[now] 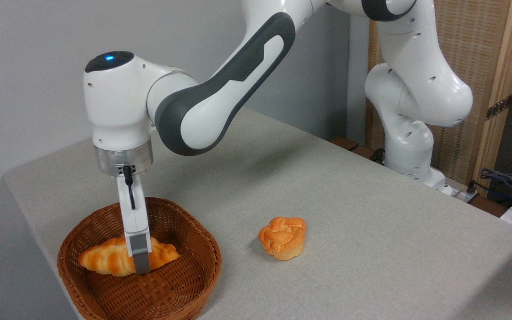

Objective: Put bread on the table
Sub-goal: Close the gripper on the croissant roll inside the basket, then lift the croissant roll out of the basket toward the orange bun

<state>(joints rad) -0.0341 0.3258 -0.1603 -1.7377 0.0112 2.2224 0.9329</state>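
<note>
The gripper (140, 262) reaches down into the basket (180, 289) at the near left, its jaws straddling the bread (105, 260) though whether they clamp it I cannot tell, so the grasp step seems in hand, and next comes a lift clear of the rim and across to bare table (371, 213).

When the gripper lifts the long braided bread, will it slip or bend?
The golden braided loaf looks smooth, so it may slip. Gripped near its middle by the gripper, it should stay level. It looks stiff; probably no bending.

The gripper's fingers (141, 260) straddle the bread (109, 260) inside the wicker basket (167, 293).
</note>
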